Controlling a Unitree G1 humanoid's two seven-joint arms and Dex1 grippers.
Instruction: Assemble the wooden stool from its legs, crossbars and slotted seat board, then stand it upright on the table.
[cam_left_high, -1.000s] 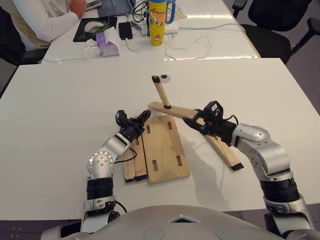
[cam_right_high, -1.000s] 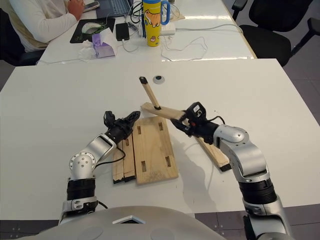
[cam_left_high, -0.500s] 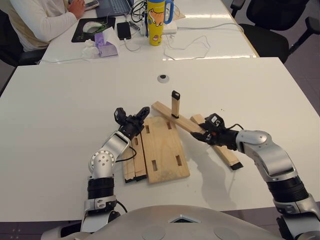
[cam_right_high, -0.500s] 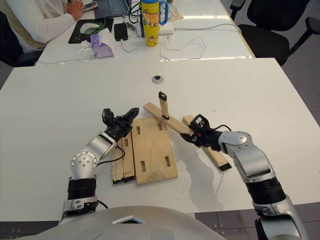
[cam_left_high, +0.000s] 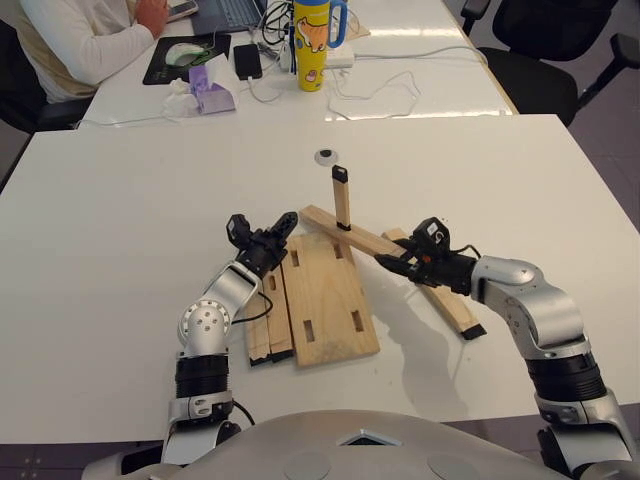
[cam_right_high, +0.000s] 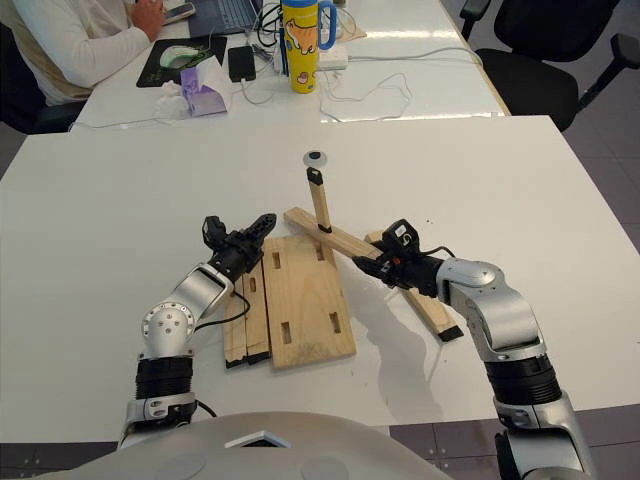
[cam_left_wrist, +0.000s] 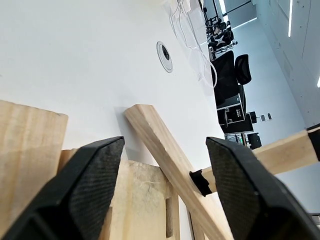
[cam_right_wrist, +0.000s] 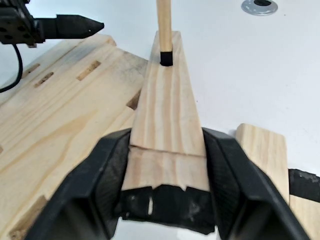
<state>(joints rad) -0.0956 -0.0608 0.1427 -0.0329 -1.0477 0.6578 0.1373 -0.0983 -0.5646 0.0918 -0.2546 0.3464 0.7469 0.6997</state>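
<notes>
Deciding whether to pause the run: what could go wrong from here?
1. The right gripper pinches the leg at its very end; with the crossbar standing up from it, the leg may twist or slip.
2. The leg crosses the seat board's far edge close to the open left gripper; a swing could hit it.

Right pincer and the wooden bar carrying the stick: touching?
Touching. Right wrist view shows the right pincer clamping both sides of the wooden bar.

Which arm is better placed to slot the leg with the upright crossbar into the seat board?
Probably the right: the right gripper is shut on the leg, which crosses the far corner of the seat board. The left gripper is open and empty beside it.
</notes>
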